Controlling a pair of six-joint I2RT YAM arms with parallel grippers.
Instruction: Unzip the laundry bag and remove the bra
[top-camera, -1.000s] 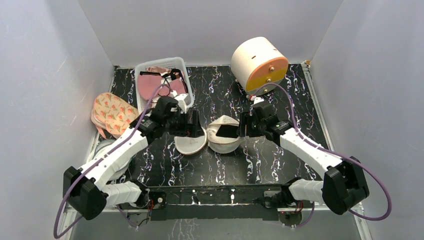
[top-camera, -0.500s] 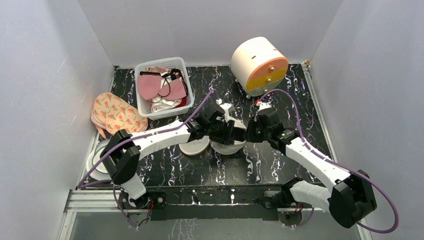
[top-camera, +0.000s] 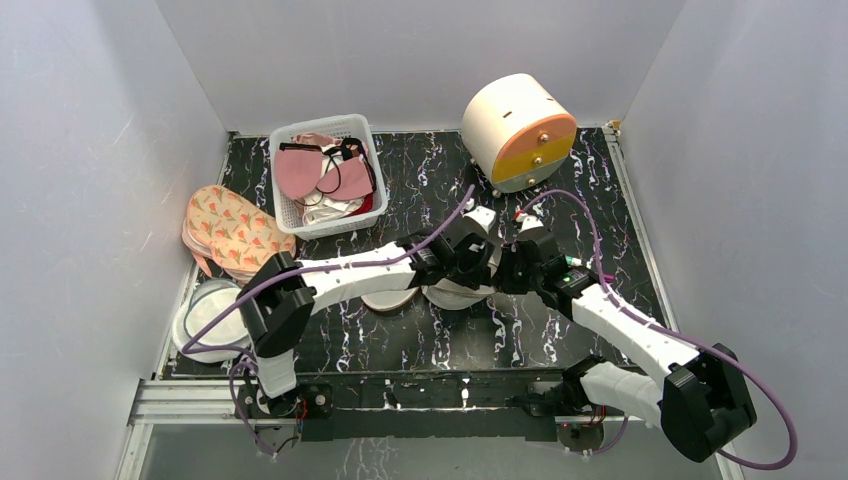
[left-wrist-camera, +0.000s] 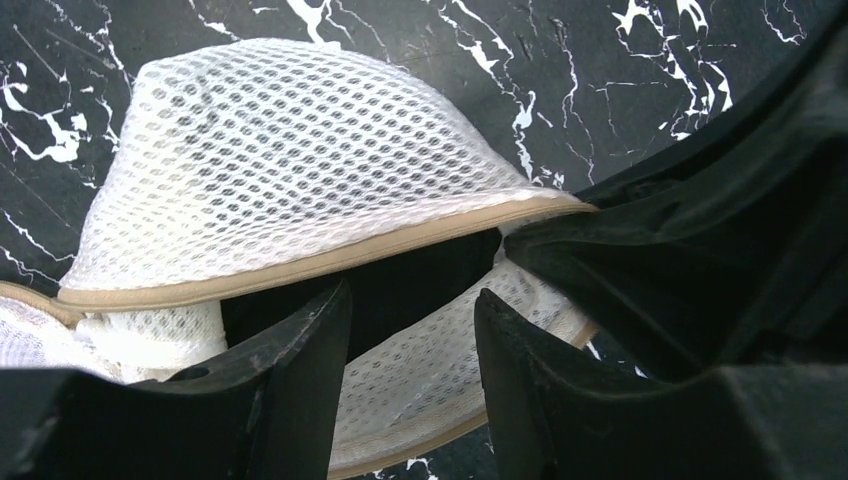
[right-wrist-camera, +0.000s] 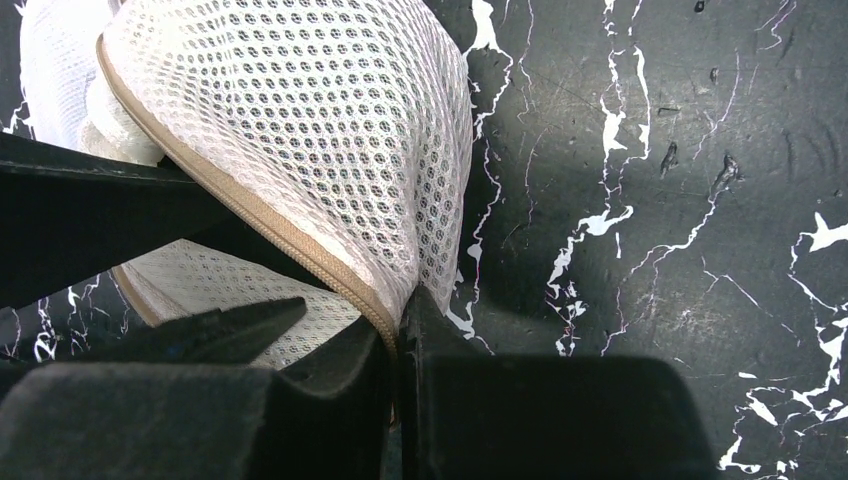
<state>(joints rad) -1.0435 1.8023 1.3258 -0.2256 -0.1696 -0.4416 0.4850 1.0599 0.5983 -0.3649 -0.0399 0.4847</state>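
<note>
The laundry bag (top-camera: 447, 296), a white mesh pouch edged in tan, lay near the middle of the black marbled surface (top-camera: 400, 335). From above it was largely covered by the two arms meeting over it.

The right fingers (right-wrist-camera: 520, 420) were clenched together on the bag's tan zipper edge (right-wrist-camera: 300, 250). The trim ran straight into the seam between them, and the mesh bulged up and away from the pinch.

The left fingers (left-wrist-camera: 290, 400) stood spread apart and gripped nothing, with their tips at the mouth of the bag. An upper flap of mesh arched over them, and a lower layer of mesh showed through the gap between them. The opening (left-wrist-camera: 400, 275) between the two layers was only dark, and the bra could not be made out there.

At the far left of the surface a white basket (top-camera: 316, 126) held pink garments (top-camera: 297, 170) tangled with dark straps. A cream drum (top-camera: 518, 130) with an orange face sat at the far right. A floral fabric piece (top-camera: 232, 230) lay just left of the basket, at the surface's edge. A round white disc (top-camera: 205, 322) lay nearer the front, beside the left arm's elbow.
</note>
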